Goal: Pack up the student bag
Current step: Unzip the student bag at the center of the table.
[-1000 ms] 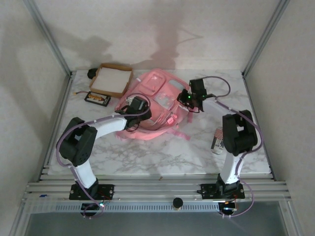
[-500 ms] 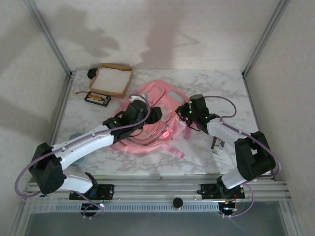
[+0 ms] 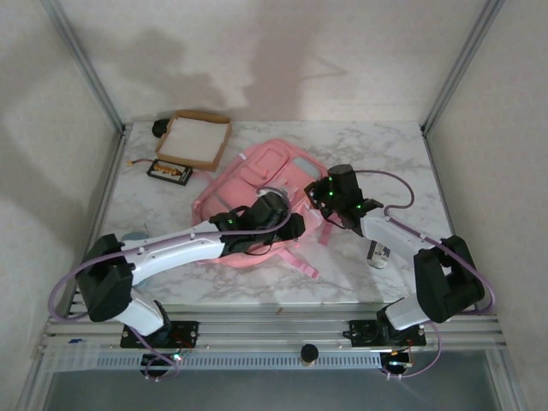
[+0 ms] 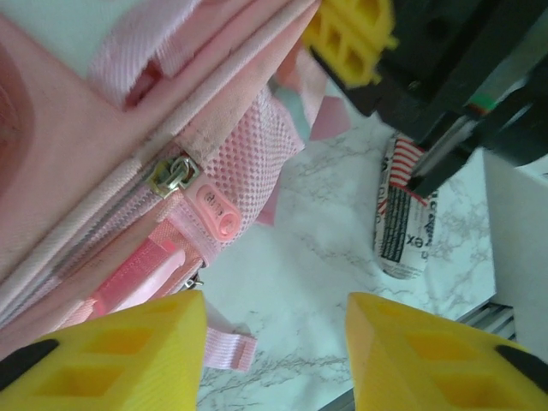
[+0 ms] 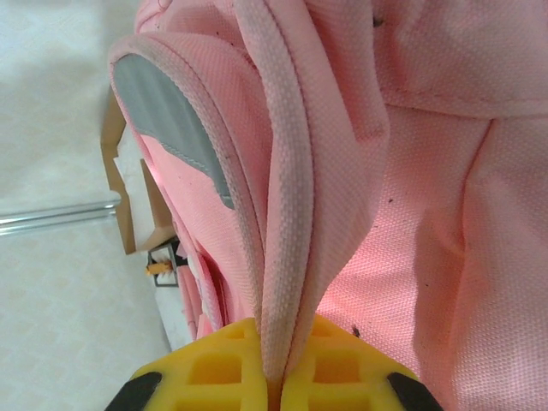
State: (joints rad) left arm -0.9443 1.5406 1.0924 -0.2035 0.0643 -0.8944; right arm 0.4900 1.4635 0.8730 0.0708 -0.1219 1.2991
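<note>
Two sets of jaws, and they stand differently. My right gripper (image 5: pixel 272 377) is clenched on a thick piped edge of the student bag (image 5: pixel 411 214), with the pink fabric pinched tight between my yellow fingers (image 5: pixel 214 368). From above, that gripper (image 3: pixel 318 195) sits at the bag's right side. The bag (image 3: pixel 257 171) lies near the middle of the marble table (image 3: pixel 411 154), its pale grey panel facing up.

My left gripper (image 4: pixel 274 342) is released. Its two yellow fingers (image 4: pixel 111 351) stand apart with marble and a pink strap end of the bag between them. It hangs at the bag's near right corner (image 3: pixel 298 229), just beside a metal zipper pull (image 4: pixel 175 175) and its pink rubber tab (image 4: pixel 216 210), touching neither.

A small striped container (image 4: pixel 402 223) with red, white and black print lies on the table to the right of the bag (image 3: pixel 378 253). At the far left a cardboard tray (image 3: pixel 195 139) rests on the table, with a dark flat packet (image 3: pixel 169 171) just near of it.
</note>
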